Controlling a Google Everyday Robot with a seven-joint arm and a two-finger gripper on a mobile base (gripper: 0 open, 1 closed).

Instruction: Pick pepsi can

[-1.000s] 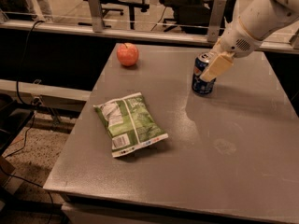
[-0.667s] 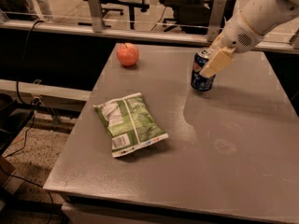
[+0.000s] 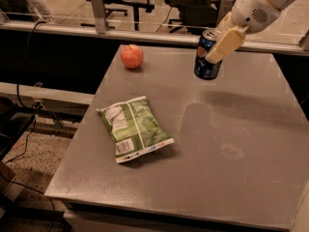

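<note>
fingers (image 3: 226, 42): one cream pad lies flat against the side of the can that faces away from the apple. The other is hidden behind the can, but it looks clamped to me.
gripper (image 3: 217, 48): way off to the right of the apple (image 3: 132, 56), coming down at a slant from the white arm (image 3: 256, 6).
pepsi can (image 3: 205, 57): right of the apple, a bit nearer the camera and held up above the table (image 3: 241, 178). It's tilted in the grip, top leaning away from the apple, and the base is clear of the surface.
handling: rigid but thin-walled, smooth and kinda slippery. Weight depends on whether it's full, no way to tell. I'd hold mid-body, across the round sides, firm without denting.
chip bag (image 3: 135, 128): nearer the camera than the apple, lying flat, well apart from the can.
</note>
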